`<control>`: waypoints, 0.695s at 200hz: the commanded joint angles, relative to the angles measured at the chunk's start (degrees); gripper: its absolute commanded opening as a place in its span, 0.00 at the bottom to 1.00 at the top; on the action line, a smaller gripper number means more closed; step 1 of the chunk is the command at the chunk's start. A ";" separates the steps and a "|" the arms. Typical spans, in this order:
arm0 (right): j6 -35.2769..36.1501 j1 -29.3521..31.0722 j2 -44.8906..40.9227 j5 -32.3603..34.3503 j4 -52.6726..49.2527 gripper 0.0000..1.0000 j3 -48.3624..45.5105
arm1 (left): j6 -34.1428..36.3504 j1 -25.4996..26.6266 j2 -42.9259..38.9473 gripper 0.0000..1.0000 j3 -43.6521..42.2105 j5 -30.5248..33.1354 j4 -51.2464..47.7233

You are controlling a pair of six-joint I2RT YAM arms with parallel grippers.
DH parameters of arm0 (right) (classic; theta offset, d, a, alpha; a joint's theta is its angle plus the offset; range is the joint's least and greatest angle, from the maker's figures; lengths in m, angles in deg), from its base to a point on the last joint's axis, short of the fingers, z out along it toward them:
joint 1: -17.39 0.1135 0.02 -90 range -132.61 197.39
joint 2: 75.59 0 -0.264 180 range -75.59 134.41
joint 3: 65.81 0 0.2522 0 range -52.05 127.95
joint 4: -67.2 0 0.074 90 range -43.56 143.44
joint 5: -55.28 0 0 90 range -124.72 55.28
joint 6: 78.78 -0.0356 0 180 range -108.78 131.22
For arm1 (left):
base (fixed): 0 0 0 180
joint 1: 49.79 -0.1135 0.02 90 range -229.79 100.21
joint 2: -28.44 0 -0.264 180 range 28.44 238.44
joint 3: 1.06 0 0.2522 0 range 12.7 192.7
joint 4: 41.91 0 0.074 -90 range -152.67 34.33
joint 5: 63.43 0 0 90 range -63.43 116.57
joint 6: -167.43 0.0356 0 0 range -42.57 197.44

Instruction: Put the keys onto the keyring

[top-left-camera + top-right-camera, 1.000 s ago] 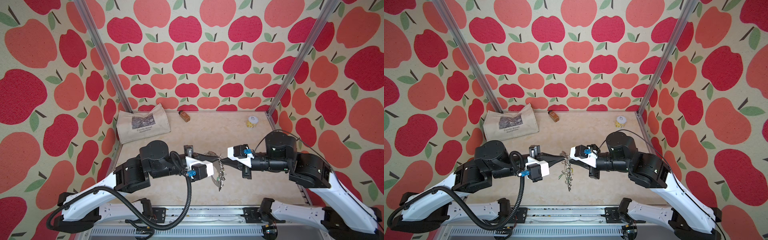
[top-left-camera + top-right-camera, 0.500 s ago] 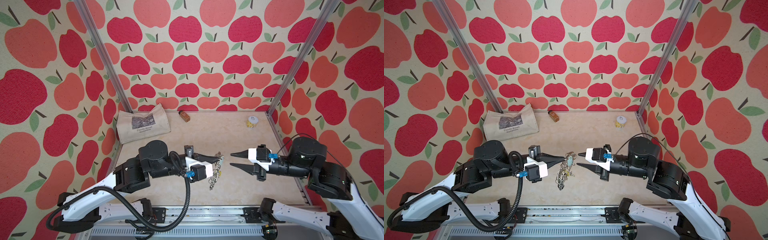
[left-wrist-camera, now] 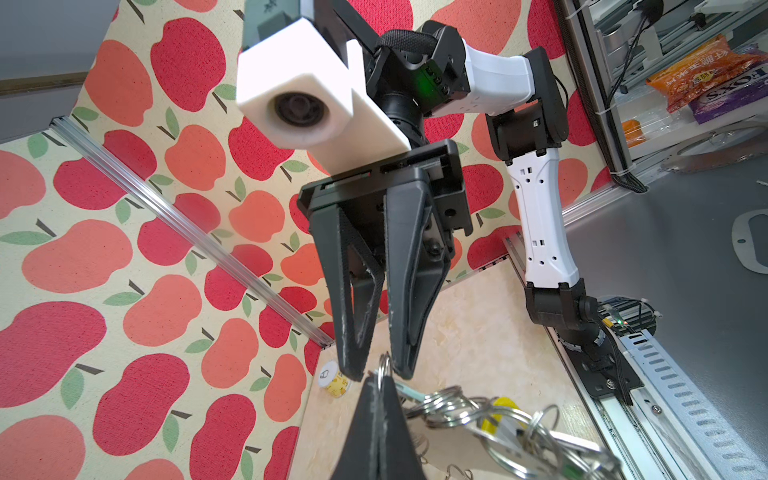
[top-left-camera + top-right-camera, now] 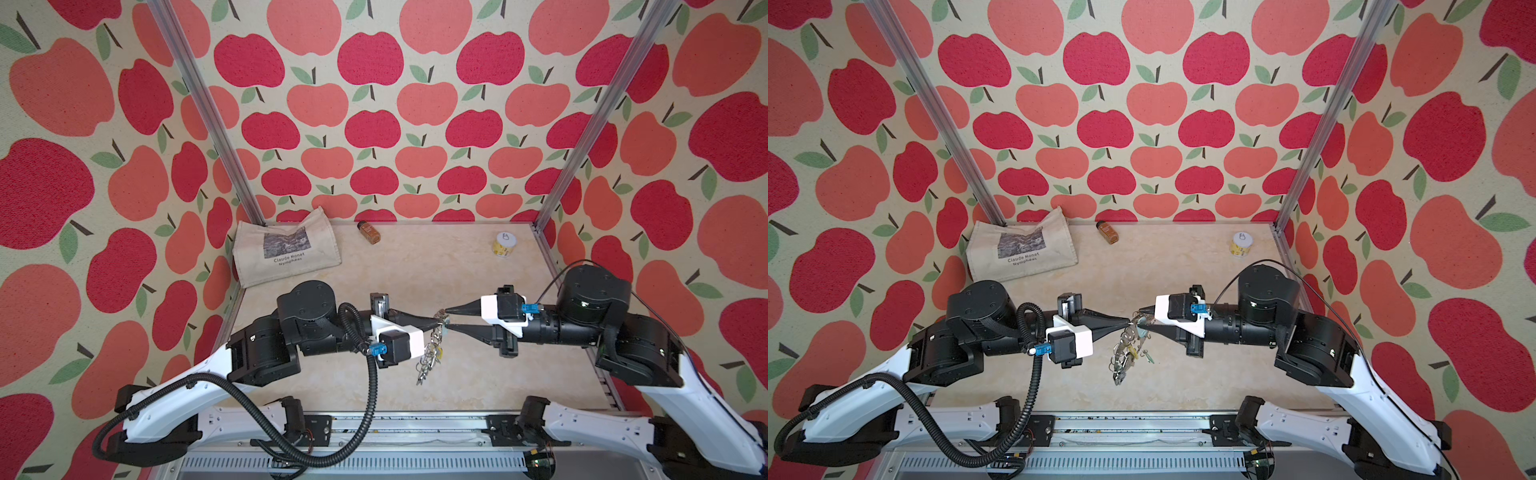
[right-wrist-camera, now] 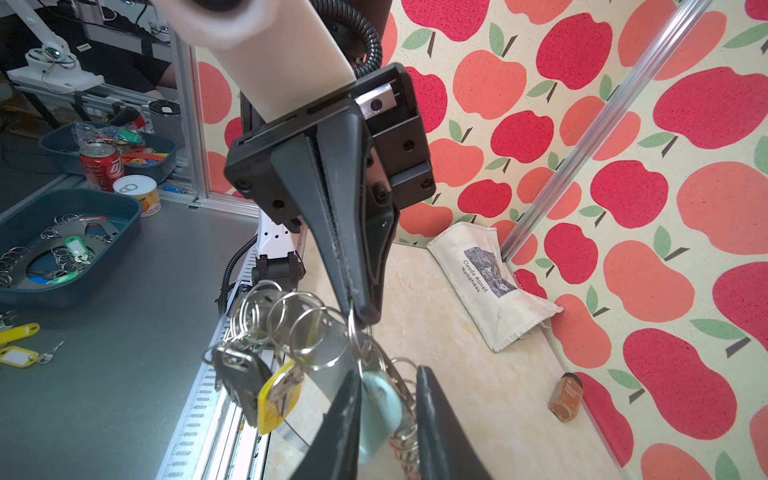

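Since the left end effector [image 5: 356, 307] is clamped shut on one split ring [image 5: 352, 328] at the top of the keyring [image 4: 1124, 358], you have the whole plate and its cluster of rings hanging free above the table [image 4: 415, 270], midway between the two arms in both top views. Note the right end effector [image 5: 387, 374]: its jaws stand narrowly apart and straddle the keys [image 5: 380, 399] at their pale mint tag [image 5: 374, 428]. A gap shows on one side of the tag, so no firm pinch is confirmed. The keys are threaded onto a ring. Judgement on handling: the keys are light and rigid, the tag is smooth plastic and liable to slip, and the metal key is probably loosely linked and free to swivel. Take the tag across its flat faces. The keyring is stiff but will likely swing and twist from its single point of hold, and its rings are springy and slick. Keep clear of the black fob [image 5: 237, 376] and the yellow-tagged key [image 5: 276, 399] hanging alongside.
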 commanded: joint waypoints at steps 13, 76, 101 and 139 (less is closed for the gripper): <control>1.81 2.02 0.45 1.39 -1.87 0.06 2.65 | -0.78 0.26 -1.56 0.00 0.89 -1.28 4.65; 1.37 2.89 1.12 4.79 -6.07 0.00 5.19 | 1.35 0.30 -3.42 0.00 -1.70 0.97 8.71; -0.37 2.97 2.02 2.76 -6.70 0.00 5.13 | 1.74 0.29 -3.70 0.00 -2.63 0.81 10.69; -2.24 3.04 2.86 0.18 -5.07 0.00 3.08 | 1.19 0.27 -3.61 0.00 -2.91 -0.36 11.62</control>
